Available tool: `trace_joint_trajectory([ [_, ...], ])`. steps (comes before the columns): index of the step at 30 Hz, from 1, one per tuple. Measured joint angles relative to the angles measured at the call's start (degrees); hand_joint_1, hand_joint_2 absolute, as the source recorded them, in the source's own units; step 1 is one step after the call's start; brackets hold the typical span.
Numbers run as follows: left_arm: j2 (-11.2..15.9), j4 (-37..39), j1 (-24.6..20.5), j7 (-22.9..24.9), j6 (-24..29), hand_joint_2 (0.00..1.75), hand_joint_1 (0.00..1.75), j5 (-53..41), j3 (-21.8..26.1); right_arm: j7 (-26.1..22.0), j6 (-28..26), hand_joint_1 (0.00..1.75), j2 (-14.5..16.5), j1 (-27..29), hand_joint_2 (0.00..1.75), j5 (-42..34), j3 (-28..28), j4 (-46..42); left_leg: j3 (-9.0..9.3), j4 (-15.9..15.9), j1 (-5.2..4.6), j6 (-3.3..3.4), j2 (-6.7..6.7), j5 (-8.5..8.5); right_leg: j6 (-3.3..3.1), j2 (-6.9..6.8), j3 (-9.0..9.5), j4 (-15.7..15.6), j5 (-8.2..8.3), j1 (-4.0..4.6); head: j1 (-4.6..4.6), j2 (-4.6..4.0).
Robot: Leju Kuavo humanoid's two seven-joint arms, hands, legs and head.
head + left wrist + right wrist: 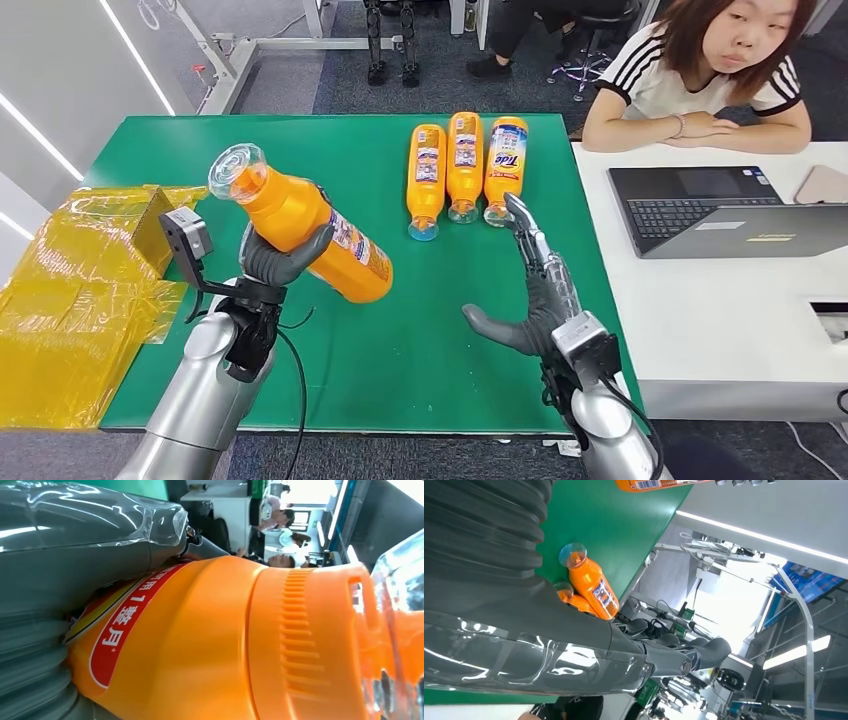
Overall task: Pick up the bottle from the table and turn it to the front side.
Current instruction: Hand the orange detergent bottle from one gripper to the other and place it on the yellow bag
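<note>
An orange detergent bottle [305, 222] with a clear cap is held off the green table [300, 150] by my left hand [275, 262], which grips it around the middle. It is tilted, cap up and to the left, with its label [355, 245] turned to the right. Up close in the left wrist view, the bottle [225, 645] shows a red label with white characters. My right hand [535, 290] is open over the table's right part, fingers stretched forward, holding nothing. In the right wrist view, two of the lying bottles [591, 582] lie beyond the right hand [524, 645].
Three orange bottles [465, 165] lie side by side at the table's far right, caps toward me. A yellow wrapped box [85, 280] sits at the left edge. A person [705, 75] sits behind a white desk [720, 300] with a laptop [720, 210] on the right.
</note>
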Motion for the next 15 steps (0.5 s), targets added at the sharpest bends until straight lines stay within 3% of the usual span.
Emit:
trace_joint_trajectory([
  [3, 0.0, 0.2, -0.5, -1.9, 4.5, 1.75, 1.69, -7.6, -0.1, -0.3, 0.0, 0.0, 0.0, 1.3, 1.75, 0.4, -0.9, -1.9, 0.0, 0.0, 0.0, 0.0, 0.01, 0.0, 0.0, 0.01, 0.0, 0.0, 0.0, 0.0, -0.01, 0.0],
  [7, 0.9, 0.3, -1.8, -3.6, 19.3, 1.75, 1.68, -30.3, -1.1, -0.7, 0.2, 0.0, 0.0, 2.5, 1.75, 1.1, -1.8, -3.8, 0.0, 0.0, 0.0, 0.0, 0.01, 0.0, 0.0, 0.01, -0.01, 0.0, 0.0, 0.0, -0.01, 0.0],
  [10, 1.7, 0.3, -2.7, -3.5, 23.1, 1.75, 1.74, -37.0, -1.6, -0.7, 0.3, 0.0, 0.0, 3.0, 1.75, 1.3, -2.1, -4.7, 0.0, 0.0, 0.01, 0.0, 0.01, 0.0, 0.0, 0.01, -0.01, 0.0, 0.0, 0.0, -0.01, 0.0],
  [12, 2.3, 0.3, -3.1, -2.4, 25.3, 1.75, 1.75, -41.6, -2.0, -0.7, 0.3, 0.0, 0.0, 3.3, 1.75, 1.4, -2.4, -5.1, 0.0, 0.0, 0.01, 0.0, 0.01, 0.0, 0.0, 0.02, -0.01, 0.0, 0.0, 0.01, -0.01, 0.0],
  [15, 4.4, 0.2, -3.8, 2.9, 31.9, 1.75, 1.74, -59.0, -3.0, -0.7, 0.4, 0.0, 0.0, 3.7, 1.75, 1.4, -3.1, -5.9, 0.01, 0.0, 0.01, 0.0, 0.04, 0.0, -0.01, 0.04, -0.01, 0.0, 0.0, 0.01, 0.0, 0.0],
])
